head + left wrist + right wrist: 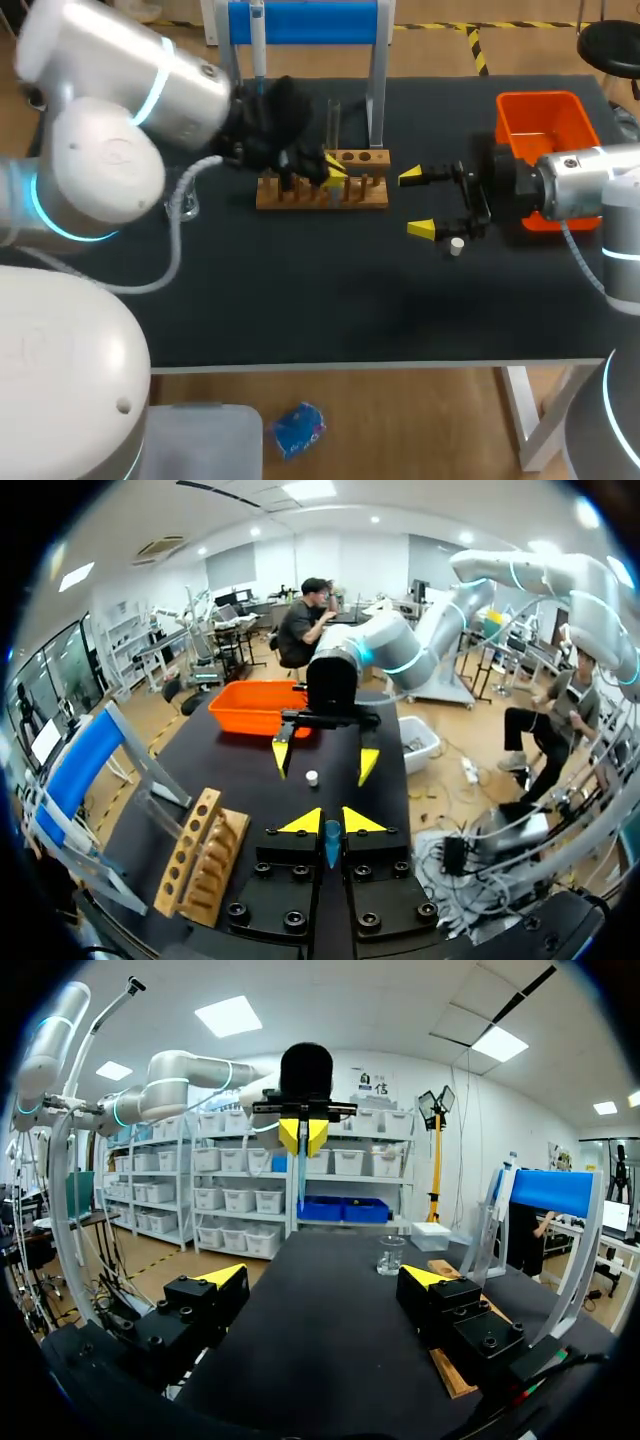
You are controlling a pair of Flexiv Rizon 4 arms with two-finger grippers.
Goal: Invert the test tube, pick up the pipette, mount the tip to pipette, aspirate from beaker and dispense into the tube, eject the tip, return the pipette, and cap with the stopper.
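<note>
My left gripper (335, 166) hangs over the wooden rack (322, 188), shut on a thin bluish test tube (300, 1175) that points down from its fingertips. The tube's end shows between the shut fingers (332, 842) in the left wrist view. My right gripper (416, 204) stands wide open right of the rack, facing the left gripper (303, 1135), nothing between its fingers. A small white stopper (457, 245) lies on the mat just under the right gripper (324, 760). The pipette (258, 40) hangs on the blue stand (300, 20) at the back. The glass beaker (185, 205) sits at the left.
An orange bin (540, 125) stands at the back right, behind my right wrist. The stand's clear legs (378, 90) rise just behind the rack (195, 865). Open black mat (330, 300) lies in front of the rack, up to the table's near edge.
</note>
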